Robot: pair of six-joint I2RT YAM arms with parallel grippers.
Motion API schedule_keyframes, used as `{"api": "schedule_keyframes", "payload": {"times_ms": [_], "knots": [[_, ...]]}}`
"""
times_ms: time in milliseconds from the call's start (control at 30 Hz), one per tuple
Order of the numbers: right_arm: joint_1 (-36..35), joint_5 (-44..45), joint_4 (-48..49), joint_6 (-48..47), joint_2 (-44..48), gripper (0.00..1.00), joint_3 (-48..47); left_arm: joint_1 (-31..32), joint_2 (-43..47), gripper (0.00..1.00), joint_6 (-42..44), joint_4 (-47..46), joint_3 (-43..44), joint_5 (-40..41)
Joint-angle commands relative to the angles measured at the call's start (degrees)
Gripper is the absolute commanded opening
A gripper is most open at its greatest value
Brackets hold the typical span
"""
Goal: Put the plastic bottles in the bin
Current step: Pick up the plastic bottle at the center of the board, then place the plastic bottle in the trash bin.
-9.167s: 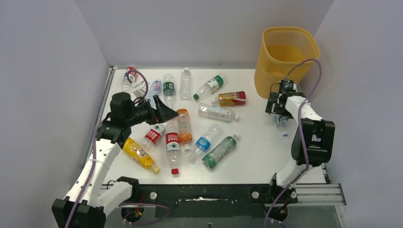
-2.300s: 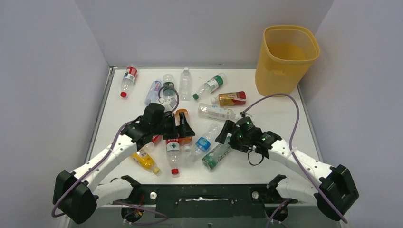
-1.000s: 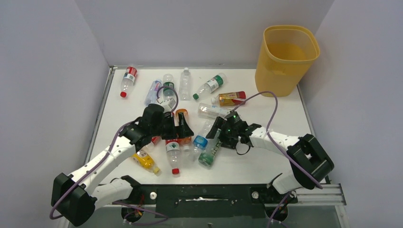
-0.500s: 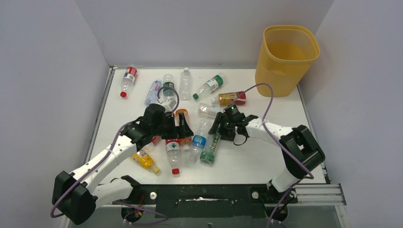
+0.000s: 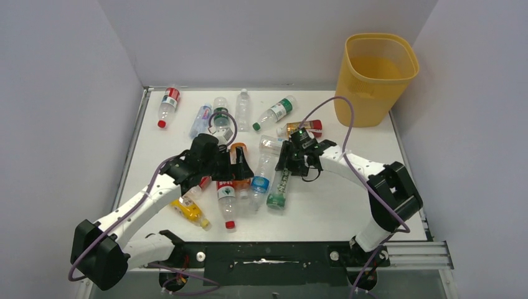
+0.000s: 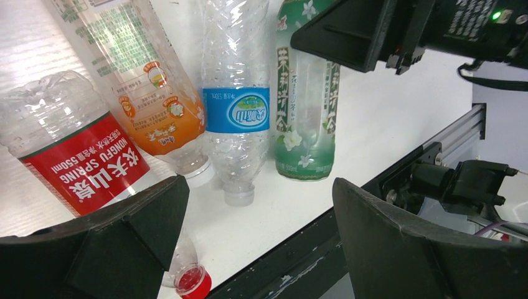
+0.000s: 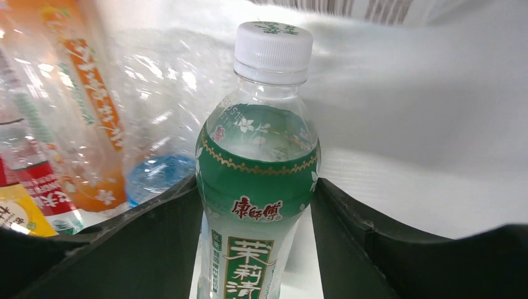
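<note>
My right gripper (image 7: 255,187) is shut on a green-labelled, white-capped plastic bottle (image 7: 258,187), with a finger against each side just below its shoulder. From above, this right gripper (image 5: 287,164) holds the far end of the green bottle (image 5: 278,188) at mid-table. My left gripper (image 5: 241,167) is open and hovers over an orange bottle (image 6: 155,112), a blue-labelled clear bottle (image 6: 236,109) and a red-labelled bottle (image 6: 81,162); its fingers (image 6: 143,218) touch nothing. The yellow-orange bin (image 5: 375,78) stands at the back right corner.
Several more bottles lie along the back of the table, among them a red-labelled one (image 5: 167,103), a green-capped one (image 5: 274,113) and an amber one (image 5: 303,128). A yellow bottle (image 5: 183,208) and a red-capped one (image 5: 226,199) lie near the front. Grey walls enclose three sides.
My right gripper has closed on the green bottle and shifted toward the back, and the bottle has swung to lie nearly front-to-back. The left arm has barely moved.
</note>
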State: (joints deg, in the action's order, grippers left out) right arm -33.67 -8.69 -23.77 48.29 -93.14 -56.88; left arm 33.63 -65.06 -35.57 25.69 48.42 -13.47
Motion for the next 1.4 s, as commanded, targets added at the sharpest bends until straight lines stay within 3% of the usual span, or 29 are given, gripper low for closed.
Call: {"api": "schedule_keyframes", "payload": {"times_ms": [0,400,767,1033,1367], "knots": [[0.81,6.05,-7.58,-5.08,4.14,0.48,-9.03,0.09,0.11,0.87,1.85,-0.42,3.56,0.97],[11.39,9.64,-20.98,-15.06,9.06,0.48,-28.77,0.11,0.41,0.88,1.88,-1.13,2.59,0.58],[27.45,4.35,-22.02,-21.14,12.35,0.52,-44.0,0.2,0.63,0.88,1.08,-3.47,1.64,-1.14],[30.19,2.32,-20.18,-21.91,12.33,0.54,-49.59,0.16,1.9,0.88,0.92,-2.05,0.85,-2.12],[33.68,-0.05,-13.19,-21.83,15.82,0.54,-48.78,0.21,2.37,0.88,1.06,0.03,1.72,-1.23]]}}
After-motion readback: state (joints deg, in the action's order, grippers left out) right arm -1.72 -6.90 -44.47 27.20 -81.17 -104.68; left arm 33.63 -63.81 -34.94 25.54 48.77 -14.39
